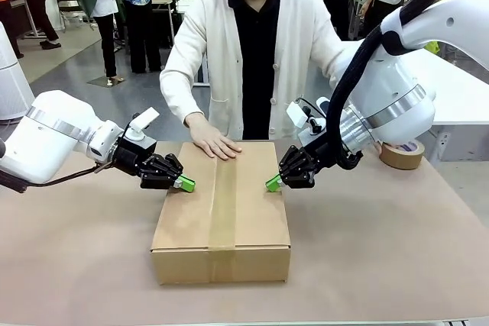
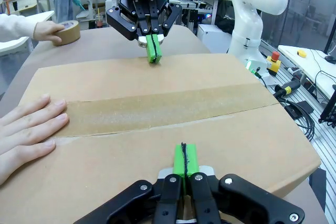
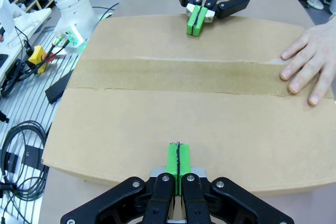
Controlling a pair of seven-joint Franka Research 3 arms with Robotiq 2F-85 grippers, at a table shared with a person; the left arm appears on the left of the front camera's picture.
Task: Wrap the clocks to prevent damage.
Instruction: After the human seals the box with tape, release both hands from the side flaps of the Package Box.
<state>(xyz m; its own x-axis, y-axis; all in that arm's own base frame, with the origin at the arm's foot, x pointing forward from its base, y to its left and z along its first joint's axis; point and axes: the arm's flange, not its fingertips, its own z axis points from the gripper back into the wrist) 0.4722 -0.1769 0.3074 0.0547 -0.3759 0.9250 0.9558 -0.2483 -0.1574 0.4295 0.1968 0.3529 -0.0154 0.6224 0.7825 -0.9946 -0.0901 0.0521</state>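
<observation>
Table (image 1: 397,250) bears taped box (image 1: 221,211), contents hidden.

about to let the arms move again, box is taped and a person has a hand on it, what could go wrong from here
1. The person's hand lies flat on the cardboard box between both shut robot hands; any inward sweep could strike its fingers.
2. The left hand and right hand press the box's opposite top edges; uneven force might dent a flap or skew the box.
3. The tape strip looks rippled along the seam, so pushing may lift it.
</observation>
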